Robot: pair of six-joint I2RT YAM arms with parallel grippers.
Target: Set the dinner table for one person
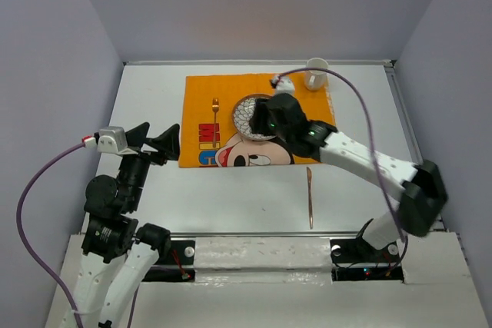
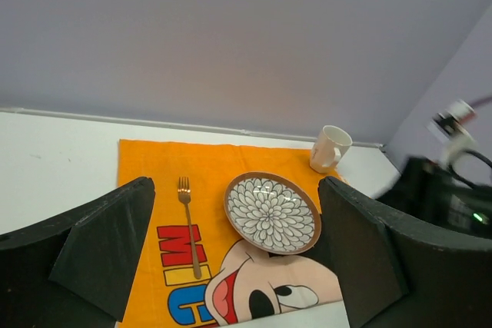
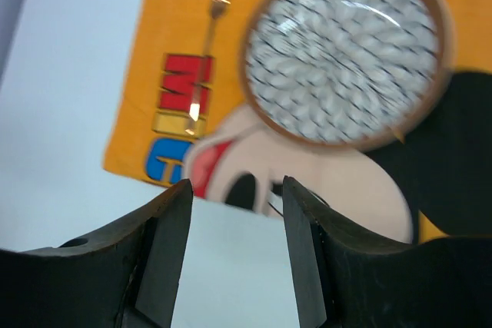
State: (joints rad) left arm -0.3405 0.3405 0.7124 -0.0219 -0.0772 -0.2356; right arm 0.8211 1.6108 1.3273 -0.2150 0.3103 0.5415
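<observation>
The white dinner table (image 1: 231,197) carries an orange cartoon placemat (image 1: 201,97). On the mat lie a patterned brown-rimmed plate (image 1: 246,113) and a gold fork (image 1: 216,117) to its left. A white mug (image 1: 316,73) stands on the mat's far right corner. A copper utensil (image 1: 310,196) lies on the bare table near the right arm. My right gripper (image 1: 260,122) hovers over the plate's near edge, open and empty (image 3: 237,213). My left gripper (image 1: 154,138) is open and empty, left of the mat. The left wrist view shows the plate (image 2: 272,212), fork (image 2: 190,228) and mug (image 2: 330,148).
Pale grey-lilac walls (image 1: 246,5) close in the table on three sides. The right arm (image 1: 361,159) reaches diagonally across the right half of the table, and it shows at the right edge of the left wrist view (image 2: 446,190).
</observation>
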